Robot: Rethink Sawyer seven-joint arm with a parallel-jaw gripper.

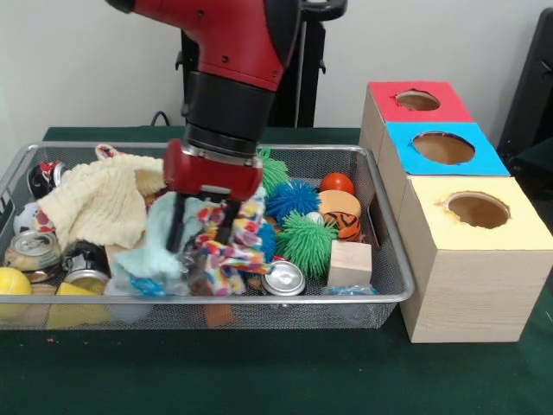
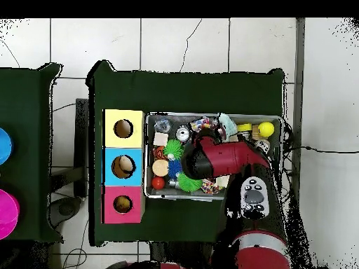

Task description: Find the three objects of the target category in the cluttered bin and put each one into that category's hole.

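The wire-mesh bin [image 1: 259,300] is full of clutter; it also shows in the overhead view [image 2: 148,155]. My gripper [image 1: 203,230] reaches down into its middle. Its two black fingers [image 1: 176,232] stand apart, pushed into a pale blue cloth [image 1: 160,242] and a multicoloured cloth [image 1: 233,246], and grip nothing that I can see. A tan-orange striped animal toy [image 1: 340,213] lies to the right of the gripper, near the bin's right wall. The pale yellow toy lies at the bin's front left. The red-topped hole [image 1: 417,100] is farthest back in the row of boxes, and shows in the overhead view [image 2: 123,204].
The blue-topped hole [image 1: 442,148] and the yellow-topped hole [image 1: 477,209] sit nearer. In the bin lie a cream knitted cloth [image 1: 99,203], green [image 1: 307,244] and blue [image 1: 292,199] spiky balls, a red ball [image 1: 337,182], a wooden block [image 1: 350,263], cans [image 1: 283,278] and a yellow ball [image 1: 12,284].
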